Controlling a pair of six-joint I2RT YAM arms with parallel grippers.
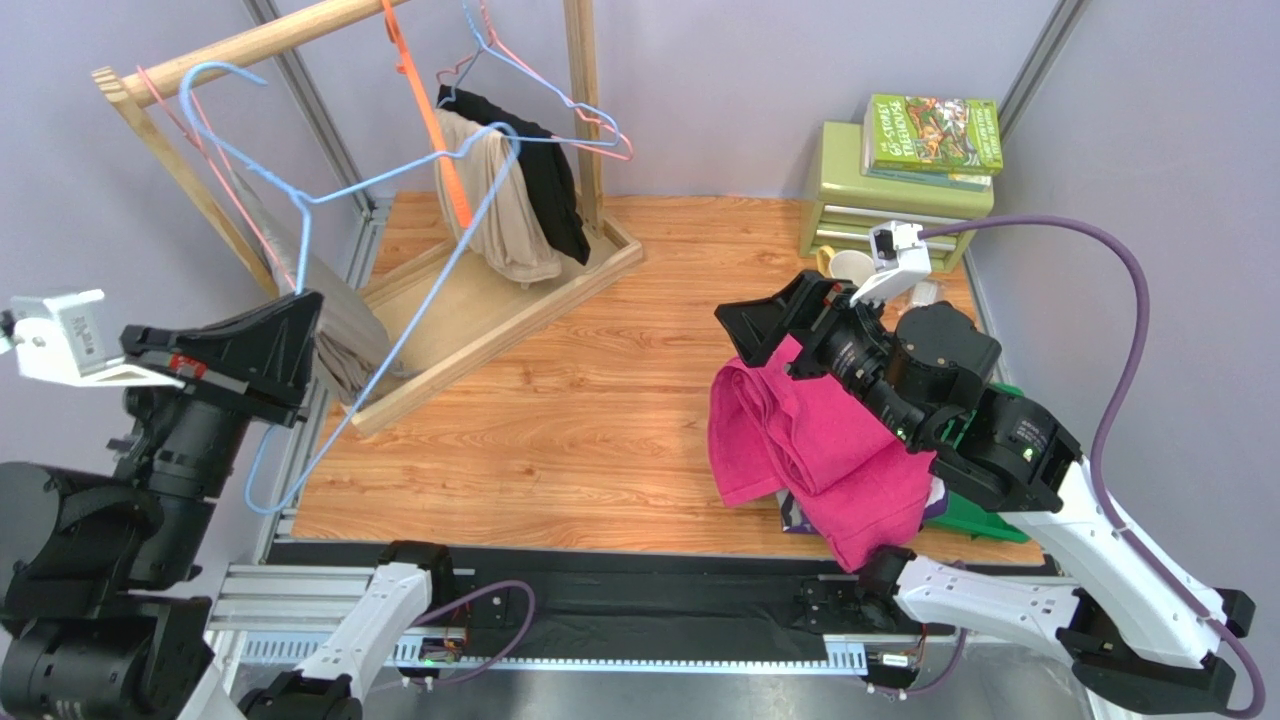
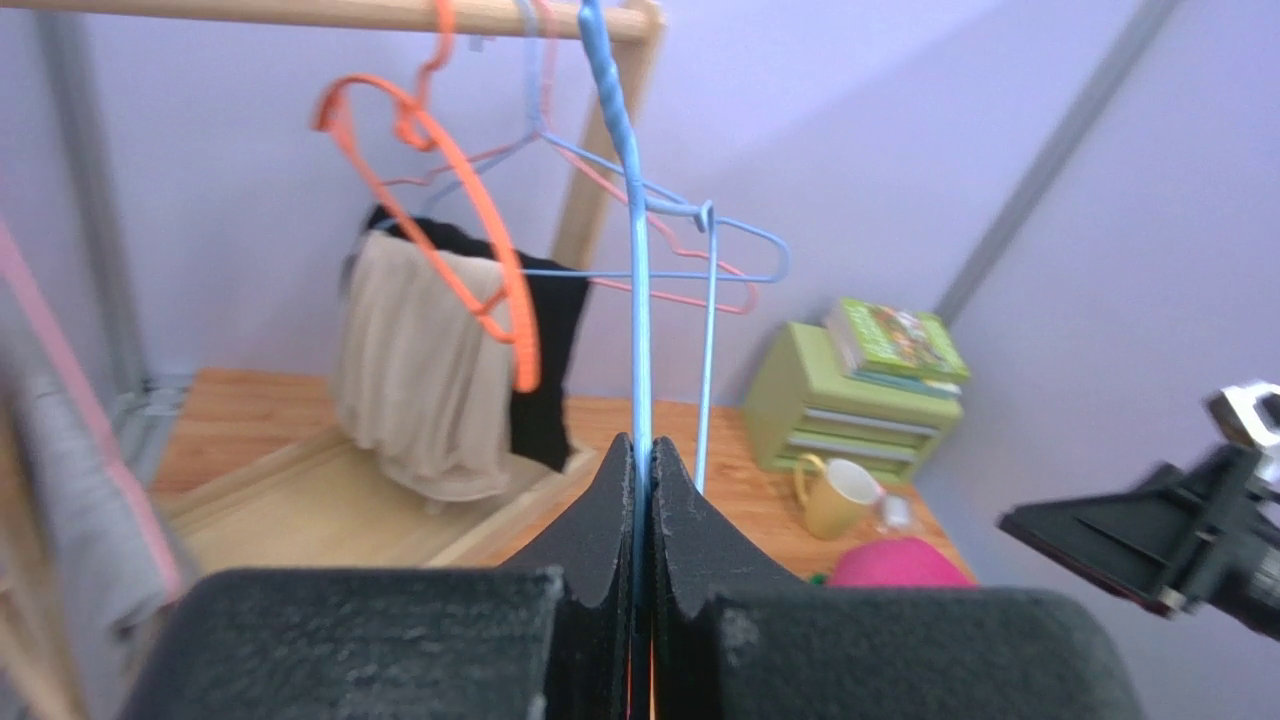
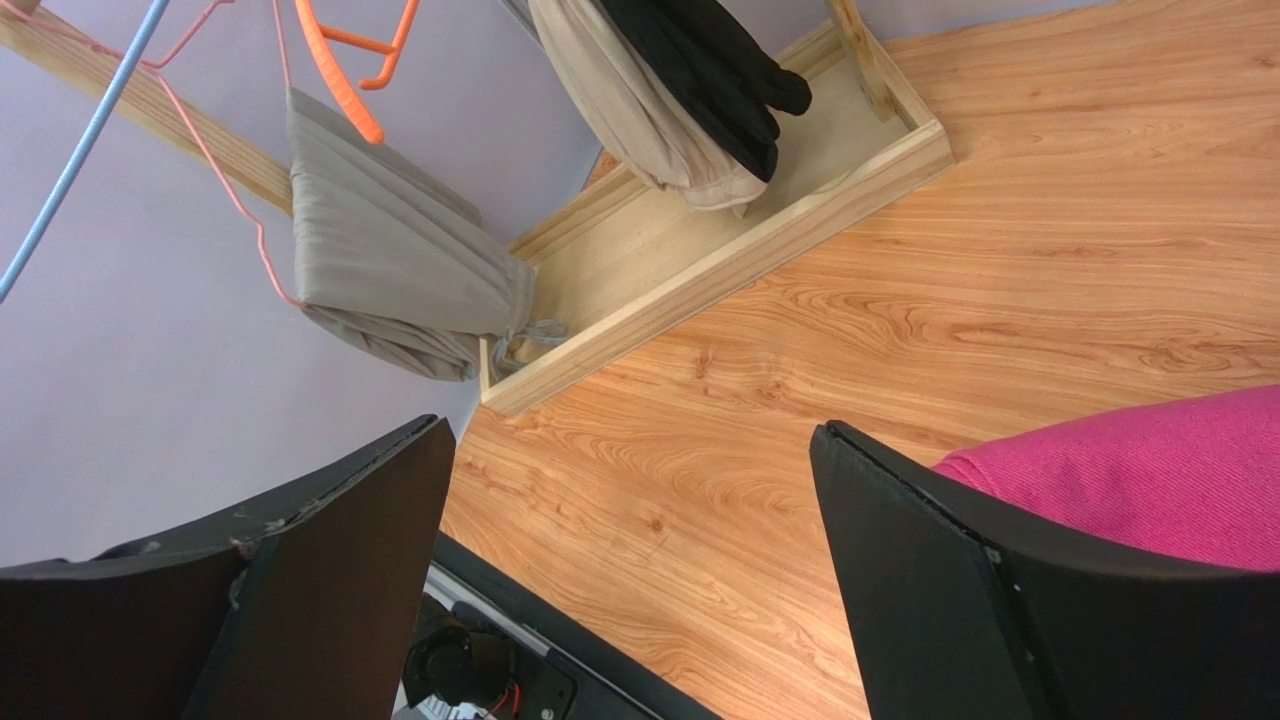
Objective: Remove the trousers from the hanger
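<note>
Magenta trousers (image 1: 819,443) lie heaped on the tabletop (image 1: 601,405) beneath the right arm.
Left pincer (image 2: 643,450) is clenched on the blue wire hanger (image 2: 639,270); right pincer (image 3: 631,435) is released and empty.

The left arm (image 1: 135,495) rears up beside the counter's left edge, wrist raised. The left gripper (image 1: 301,318) aims toward the far edge, its fingers (image 2: 601,525) pinched tight together on the thin wire of a blue hanger (image 2: 639,270). The right arm (image 1: 1052,510) rises from the near right corner, elbow bent, over the counter's right half. The right gripper (image 1: 769,333) points left toward the counter's middle, its fingers (image 3: 962,585) spread wide apart.
</note>
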